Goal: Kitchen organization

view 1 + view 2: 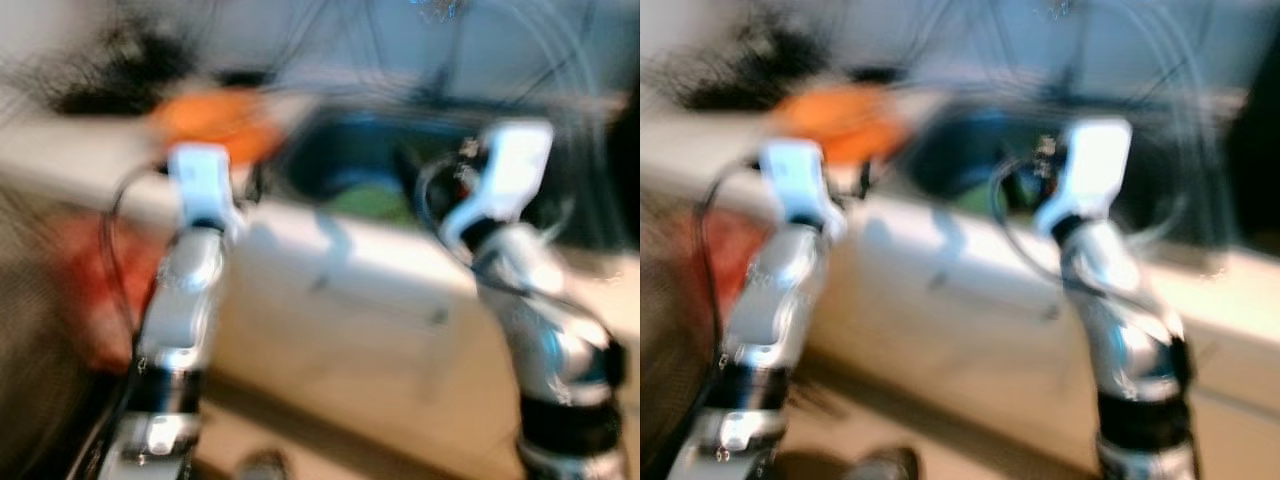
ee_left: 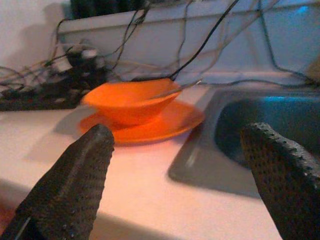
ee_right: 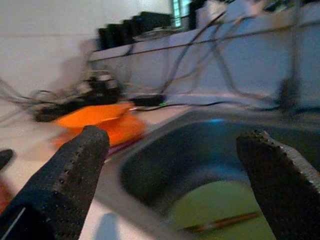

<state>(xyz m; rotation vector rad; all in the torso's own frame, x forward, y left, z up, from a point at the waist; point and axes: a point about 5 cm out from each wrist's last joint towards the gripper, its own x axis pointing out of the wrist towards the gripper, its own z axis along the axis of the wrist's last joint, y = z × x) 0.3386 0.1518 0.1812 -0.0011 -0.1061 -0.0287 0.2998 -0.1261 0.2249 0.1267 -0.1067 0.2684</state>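
An orange bowl (image 2: pixel 131 103) with a utensil (image 2: pixel 172 90) lying in it sits on an orange plate (image 2: pixel 165 123) on the pale counter (image 2: pixel 135 175), just left of the sink (image 2: pixel 250 132). My left gripper (image 2: pixel 180 175) is open, held in front of the counter edge and facing the bowl. My right gripper (image 3: pixel 175 175) is open too, pointed at the sink basin (image 3: pixel 200 165), where a green plate (image 3: pixel 225 210) lies with a thin stick-like utensil (image 3: pixel 220 222) on it. Both head views are blurred; the two arms (image 1: pixel 190 290) (image 1: pixel 530 300) reach toward the counter.
Black cables (image 2: pixel 75 75) and small devices lie tangled along the back of the counter and up the wall. Pale cabinet fronts (image 1: pixel 340 340) stand below the counter. Something red (image 1: pixel 85 290) shows low at the left.
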